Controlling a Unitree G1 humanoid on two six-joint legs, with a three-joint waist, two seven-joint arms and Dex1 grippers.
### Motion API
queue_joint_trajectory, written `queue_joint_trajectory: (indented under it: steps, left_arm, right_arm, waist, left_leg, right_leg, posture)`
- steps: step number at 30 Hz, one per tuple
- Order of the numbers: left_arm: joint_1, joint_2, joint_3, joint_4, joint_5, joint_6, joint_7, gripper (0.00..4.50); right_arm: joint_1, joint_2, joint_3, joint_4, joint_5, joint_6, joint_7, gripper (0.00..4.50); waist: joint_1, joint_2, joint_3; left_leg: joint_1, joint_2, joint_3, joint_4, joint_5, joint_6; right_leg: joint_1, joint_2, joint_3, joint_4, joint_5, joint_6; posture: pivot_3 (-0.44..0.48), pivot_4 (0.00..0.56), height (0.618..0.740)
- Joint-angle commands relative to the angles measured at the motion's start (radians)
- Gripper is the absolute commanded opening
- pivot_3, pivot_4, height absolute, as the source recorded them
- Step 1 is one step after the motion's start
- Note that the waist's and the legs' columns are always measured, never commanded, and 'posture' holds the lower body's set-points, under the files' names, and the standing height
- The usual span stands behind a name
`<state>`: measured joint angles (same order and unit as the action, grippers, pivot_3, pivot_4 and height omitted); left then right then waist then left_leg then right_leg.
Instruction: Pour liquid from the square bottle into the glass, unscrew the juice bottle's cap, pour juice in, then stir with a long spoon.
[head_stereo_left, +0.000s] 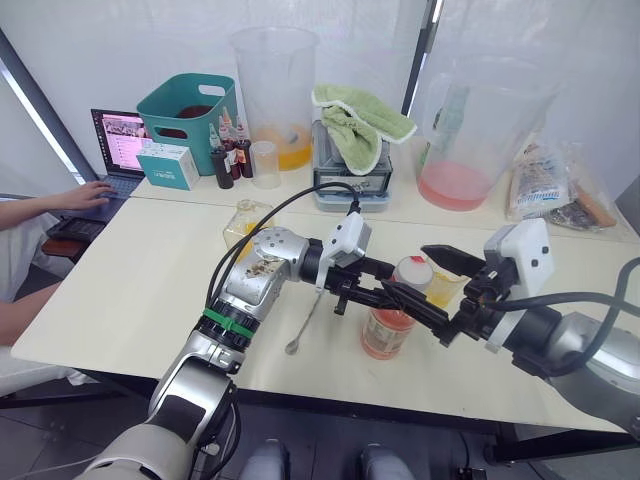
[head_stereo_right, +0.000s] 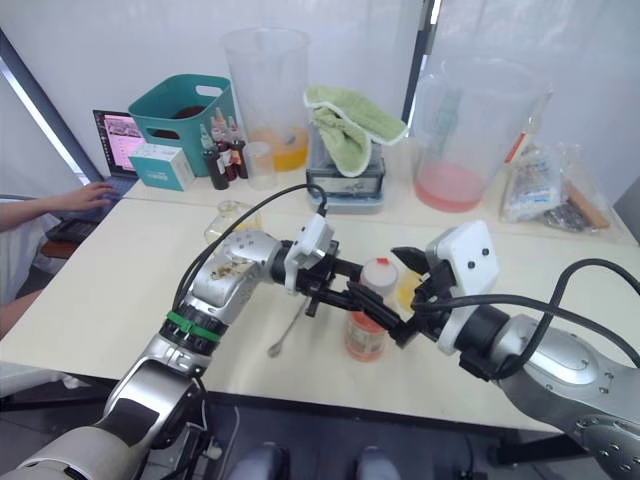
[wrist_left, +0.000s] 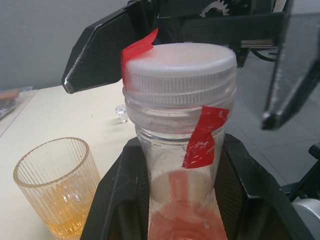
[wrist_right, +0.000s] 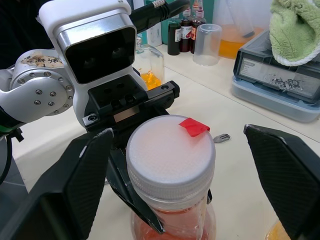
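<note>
At centre frame my left gripper (head_stereo_left: 372, 291) clamps the juice bottle (head_stereo_left: 388, 330) on the table while my right gripper (wrist_right: 175, 165) gapes wide around the cap (wrist_right: 170, 155); I fear an off-centre closure tips it onto the glass (wrist_left: 57, 187).

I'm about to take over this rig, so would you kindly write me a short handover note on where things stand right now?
Left gripper: shut on the juice bottle, holding it upright on the table.
Right gripper: open, fingers either side of the cap, not gripping.
Glass: beside the bottle, some amber liquid inside.
Long spoon: lying on the table.
Done: the first pour, apparently. Left: unscrew cap, pour juice, stir.
</note>
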<state>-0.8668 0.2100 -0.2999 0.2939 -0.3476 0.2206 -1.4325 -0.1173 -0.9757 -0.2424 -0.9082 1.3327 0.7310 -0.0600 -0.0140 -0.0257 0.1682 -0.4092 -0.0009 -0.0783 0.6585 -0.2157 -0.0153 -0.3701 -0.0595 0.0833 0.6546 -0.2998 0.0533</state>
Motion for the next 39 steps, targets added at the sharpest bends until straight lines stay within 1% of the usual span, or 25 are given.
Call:
queue_joint_trajectory:
  steps: [1,5,7,11,12,13,16,18,19,20,21,22,23,25,28,31,33,35,38,39]
  left_arm:
    - [0.005,0.003,-0.027,0.019,0.023,0.013,-0.010,1.32]
    - [0.007,0.005,-0.027,0.018,0.024,0.013,-0.010,1.32]
    - [0.008,0.005,-0.026,0.017,0.024,0.013,-0.010,1.32]
    - [0.006,0.008,-0.024,0.020,0.026,0.012,-0.010,1.32]
    - [0.006,0.009,-0.024,0.021,0.026,0.012,-0.011,1.32]
    - [0.007,0.011,-0.024,0.018,0.026,0.013,-0.012,1.32]
    - [0.008,0.014,-0.025,0.015,0.026,0.016,-0.017,1.32]
    - [0.007,0.017,-0.027,0.014,0.026,0.017,-0.023,1.32]
    - [0.005,0.017,-0.027,0.018,0.026,0.016,-0.025,1.32]
    - [0.005,0.020,-0.029,0.015,0.027,0.016,-0.028,1.32]
    - [0.006,0.022,-0.030,0.012,0.028,0.017,-0.030,1.32]
    - [0.007,0.024,-0.030,0.007,0.027,0.020,-0.031,1.32]
    - [0.008,0.026,-0.031,0.003,0.025,0.023,-0.031,1.32]
    - [0.008,0.028,-0.031,-0.001,0.024,0.027,-0.031,1.32]
    - [0.005,0.031,-0.030,0.003,0.025,0.027,-0.032,1.32]
    - [0.002,0.029,-0.027,0.009,0.026,0.027,-0.031,1.32]
    - [0.001,0.026,-0.027,0.010,0.027,0.025,-0.028,1.32]
    - [0.002,0.025,-0.027,0.010,0.027,0.024,-0.027,1.32]
    - [0.006,0.026,-0.030,0.006,0.024,0.024,-0.026,1.32]
    - [0.009,0.026,-0.031,0.003,0.024,0.024,-0.025,1.32]
  right_arm:
    - [-0.020,0.006,-0.009,-0.008,-0.018,-0.018,0.002,2.99]
    - [-0.033,0.013,-0.006,-0.006,-0.020,-0.019,0.006,1.73]
    - [-0.039,0.013,-0.004,-0.007,-0.020,-0.020,0.012,1.72]
    - [-0.075,0.010,0.018,0.013,-0.037,-0.025,0.095,1.72]
    - [-0.092,0.000,0.031,0.025,-0.046,-0.023,0.154,1.72]
    - [-0.125,-0.011,0.045,0.072,-0.061,-0.030,0.273,1.72]
    - [-0.204,-0.033,0.072,0.205,-0.106,-0.041,0.545,1.72]
    - [-0.297,-0.068,0.140,0.357,-0.175,-0.045,0.827,1.72]
    - [-0.329,-0.076,0.165,0.406,-0.208,-0.048,0.916,1.72]
    - [-0.395,-0.080,0.225,0.487,-0.255,-0.048,1.060,1.72]
    - [-0.441,-0.078,0.266,0.541,-0.292,-0.049,1.156,1.72]
    - [-0.510,-0.068,0.332,0.616,-0.364,-0.067,1.270,1.72]
    - [-0.558,-0.058,0.377,0.669,-0.419,-0.083,1.351,1.72]
    - [-0.637,-0.023,0.434,0.758,-0.498,-0.107,1.459,1.72]
    - [-0.718,0.024,0.457,0.851,-0.549,-0.097,1.552,1.72]
    - [-0.728,0.040,0.432,0.876,-0.580,-0.085,1.576,1.72]
    - [-0.694,0.023,0.391,0.844,-0.573,-0.063,1.563,1.72]
    - [-0.659,0.013,0.345,0.802,-0.563,-0.041,1.521,2.74]
    - [-0.616,0.012,0.259,0.733,-0.510,0.018,1.447,3.71]
    - [-0.595,0.020,0.213,0.699,-0.497,0.028,1.392,4.03]
  waist:
    - [0.000,0.000,0.000]
    - [0.000,0.000,0.000]
    - [0.000,0.000,0.000]
    - [-0.001,0.000,0.000]
    - [-0.002,0.000,0.000]
    - [-0.003,0.000,0.000]
    - [-0.004,0.000,0.000]
    - [-0.005,0.001,0.001]
    - [-0.007,0.001,0.001]
    - [-0.008,0.001,0.001]
    - [-0.010,0.002,0.001]
    - [-0.009,0.002,0.001]
    - [-0.012,0.002,0.001]
    - [-0.012,0.003,0.001]
    - [-0.009,0.003,0.001]
    - [-0.004,0.003,0.001]
    - [0.001,0.003,0.001]
    - [0.003,0.003,0.001]
    - [0.002,0.003,0.001]
    - [0.001,0.003,0.001]
  left_leg:
    - [0.000,0.000,0.000,0.000,0.000,0.000]
    - [0.000,0.000,0.000,0.000,0.000,0.000]
    - [0.000,0.000,0.000,0.000,0.000,0.000]
    - [0.000,0.000,0.000,0.000,0.000,0.000]
    - [0.000,0.000,0.000,0.000,0.000,0.000]
    - [0.000,0.000,0.000,0.000,0.000,0.000]
    - [0.000,0.000,0.001,0.000,0.000,0.000]
    - [0.000,0.001,0.001,0.000,0.000,0.001]
    - [0.000,0.001,0.002,0.000,0.000,0.001]
    - [0.000,0.001,0.002,0.000,0.000,0.001]
    - [0.000,0.001,0.002,0.000,0.000,0.001]
    - [0.000,0.002,0.002,0.000,0.000,0.001]
    - [0.000,0.002,0.002,-0.001,0.000,0.001]
    - [0.001,0.002,0.002,-0.002,0.000,0.001]
    - [0.001,0.002,0.001,-0.003,0.000,0.000]
    - [0.000,0.001,0.000,-0.003,0.000,0.000]
    - [0.001,0.000,0.000,-0.003,0.000,0.000]
    - [0.001,0.000,-0.001,-0.003,0.000,0.000]
    - [0.001,0.000,-0.002,-0.003,0.000,0.000]
    - [0.001,0.000,-0.002,-0.003,0.000,0.000]
  right_leg:
    - [0.000,0.000,0.000,0.000,0.000,0.000]
    - [0.000,0.000,0.000,0.000,0.000,0.000]
    - [0.000,0.000,0.000,0.000,0.000,0.000]
    - [0.000,0.000,0.000,0.000,0.000,0.000]
    - [0.000,0.000,0.000,0.000,0.000,0.000]
    - [0.000,0.000,0.000,0.000,0.000,0.000]
    - [0.000,0.000,0.000,-0.002,0.000,0.000]
    - [0.000,0.001,0.000,-0.004,0.000,0.000]
    - [0.000,0.000,0.000,-0.004,0.000,0.000]
    - [0.001,0.000,0.000,-0.005,0.000,0.000]
    - [0.001,0.001,-0.001,-0.005,0.000,0.000]
    - [0.001,0.001,-0.001,-0.005,0.000,0.000]
    - [0.001,0.001,-0.001,-0.006,0.000,0.000]
    - [0.000,0.001,-0.001,-0.005,0.000,0.000]
    - [0.000,0.000,-0.002,-0.005,0.000,0.000]
    - [-0.001,0.000,-0.003,-0.003,0.000,0.000]
    - [-0.001,-0.001,-0.003,0.000,0.000,0.000]
    - [-0.002,-0.001,-0.004,0.001,0.000,0.000]
    - [-0.002,-0.001,-0.004,0.002,0.000,0.000]
    - [-0.002,-0.001,-0.004,0.002,0.000,0.000]
  posture:
    - [0.000,0.150,0.740]
    - [0.000,0.150,0.740]
    - [0.000,0.150,0.740]
    - [0.000,0.150,0.740]
    - [0.000,0.150,0.740]
    - [0.000,0.150,0.740]
    - [0.000,0.150,0.740]
    - [0.000,0.150,0.740]
    - [0.000,0.150,0.740]
    - [0.000,0.150,0.740]
    - [0.000,0.150,0.740]
    - [0.000,0.150,0.740]
    - [0.000,0.150,0.740]
    - [0.000,0.150,0.740]
    - [0.000,0.150,0.740]
    - [0.000,0.150,0.740]
    - [0.000,0.150,0.740]
    - [0.000,0.150,0.740]
    - [0.000,0.150,0.740]
    - [0.000,0.150,0.740]
